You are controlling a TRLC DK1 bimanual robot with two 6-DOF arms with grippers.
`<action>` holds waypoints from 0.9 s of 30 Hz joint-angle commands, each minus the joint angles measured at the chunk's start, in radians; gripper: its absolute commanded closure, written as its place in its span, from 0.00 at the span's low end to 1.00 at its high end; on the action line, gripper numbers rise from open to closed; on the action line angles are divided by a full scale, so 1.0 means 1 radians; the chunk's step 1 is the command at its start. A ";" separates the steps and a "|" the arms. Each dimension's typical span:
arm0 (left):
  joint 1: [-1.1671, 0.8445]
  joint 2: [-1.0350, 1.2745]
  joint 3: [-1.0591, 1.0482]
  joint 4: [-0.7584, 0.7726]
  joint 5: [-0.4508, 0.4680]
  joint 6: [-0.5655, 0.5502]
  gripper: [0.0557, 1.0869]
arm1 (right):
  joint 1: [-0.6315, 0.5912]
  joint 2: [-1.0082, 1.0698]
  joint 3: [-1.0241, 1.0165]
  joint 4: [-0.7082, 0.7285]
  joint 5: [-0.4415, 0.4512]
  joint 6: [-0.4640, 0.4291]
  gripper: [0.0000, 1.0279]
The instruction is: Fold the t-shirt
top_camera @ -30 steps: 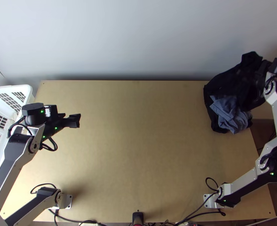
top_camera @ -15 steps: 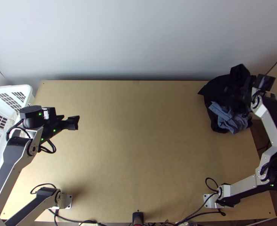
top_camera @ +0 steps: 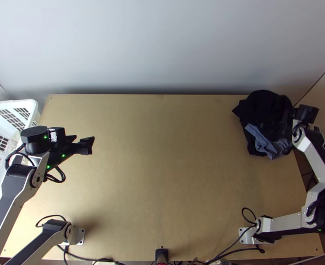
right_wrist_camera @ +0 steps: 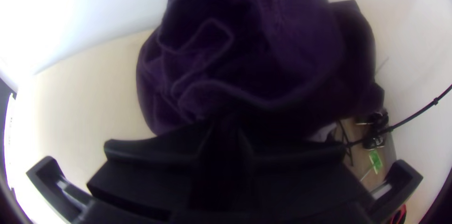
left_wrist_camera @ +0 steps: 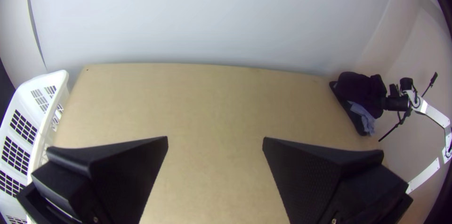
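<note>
Top view: soft black cloth [top_camera: 264, 106], bunched with blue-grey cloth [top_camera: 263, 142] on the pale wooden bench [top_camera: 162, 154], by the right gripper [top_camera: 304, 113]; left gripper [top_camera: 85, 139] well apart. Left wrist view: flat jaws wide. Right wrist view: jaws pinch creased black cloth.

A light wooden table [top_camera: 162, 176] carries dark cloth [top_camera: 264, 106], bunched at its far right corner, with crumpled blue-grey cloth [top_camera: 261, 142] against it on the near side — and black cables [top_camera: 91, 258] run along the table's near edge.
</note>
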 commanded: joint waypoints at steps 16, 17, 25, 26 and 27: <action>-0.008 -0.031 -0.028 -0.023 0.000 -0.011 0.05 | -0.037 0.016 -0.111 0.177 -0.010 0.070 0.03; -0.005 -0.032 -0.034 -0.023 0.000 -0.009 0.05 | -0.037 0.013 -0.104 0.160 -0.011 0.071 0.03; -0.011 -0.029 -0.067 0.012 0.008 -0.009 0.05 | -0.035 -0.078 -0.151 0.029 -0.016 0.059 0.03; -0.011 -0.029 -0.065 0.018 0.008 -0.009 0.05 | -0.035 -0.099 -0.162 0.019 -0.016 0.055 0.03; -0.010 -0.029 -0.064 0.021 0.008 -0.009 0.05 | -0.035 -0.125 -0.174 0.006 -0.016 0.050 0.03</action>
